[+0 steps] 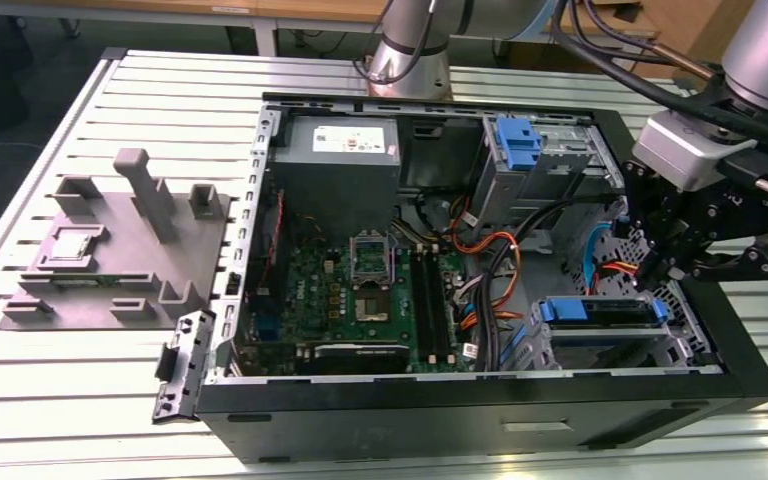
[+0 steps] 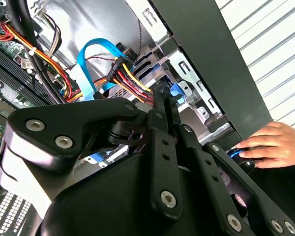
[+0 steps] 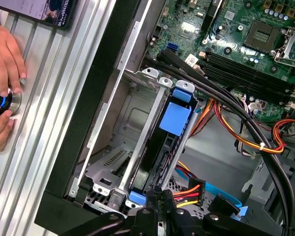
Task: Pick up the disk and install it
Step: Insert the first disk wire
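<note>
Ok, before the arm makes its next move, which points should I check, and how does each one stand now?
1. Disk inside the drive cage: ok, it stands in the slot.
2. Disk fully seated: cannot tell.
3. Gripper lined up with the disk: ok, it sits at the disk's end.
4. Power cable away from the gripper: not ok, its connector lies right beside it.
5. Person's hands outside the case: ok, they rest on the table.
</note>
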Available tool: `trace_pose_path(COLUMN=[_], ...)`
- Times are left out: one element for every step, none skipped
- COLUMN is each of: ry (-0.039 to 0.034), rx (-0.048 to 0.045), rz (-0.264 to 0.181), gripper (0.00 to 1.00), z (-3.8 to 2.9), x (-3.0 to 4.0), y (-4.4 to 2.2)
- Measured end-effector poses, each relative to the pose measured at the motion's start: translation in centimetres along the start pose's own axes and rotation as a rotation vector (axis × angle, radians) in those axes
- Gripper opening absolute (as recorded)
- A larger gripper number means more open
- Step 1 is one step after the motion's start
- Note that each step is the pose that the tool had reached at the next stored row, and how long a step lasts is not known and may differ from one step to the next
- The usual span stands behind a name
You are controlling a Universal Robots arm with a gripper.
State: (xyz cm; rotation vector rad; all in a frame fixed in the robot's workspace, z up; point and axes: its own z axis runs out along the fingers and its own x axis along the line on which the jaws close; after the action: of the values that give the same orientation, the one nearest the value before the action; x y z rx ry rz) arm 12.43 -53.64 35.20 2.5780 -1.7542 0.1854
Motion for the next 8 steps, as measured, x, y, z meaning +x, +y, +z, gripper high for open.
trace_pose_path(ry=[0.0001, 0.0, 0.0, 0.0, 0.0, 0.0001, 0.0001, 0.0], rx=[0.0, 0.0, 0.0, -0.0001, -0.0001, -0.0001, -0.0001, -0.0001], rz=[0.0, 0.0, 0.0, 0.0, 0.001, 0.001, 0.001, 0.001], gripper=[0.17, 0.17, 0.17, 0.17, 0.17, 0.17, 0.17, 0.17], z=[0.0, 0.0, 0.0, 0.0, 0.0, 0.0, 0.0, 0.0], x=[0.0, 0.0, 0.0, 0.0, 0.0, 0.0, 0.0, 0.0], y=[0.0, 0.0, 0.0, 0.0, 0.0, 0.0, 0.0, 0.0])
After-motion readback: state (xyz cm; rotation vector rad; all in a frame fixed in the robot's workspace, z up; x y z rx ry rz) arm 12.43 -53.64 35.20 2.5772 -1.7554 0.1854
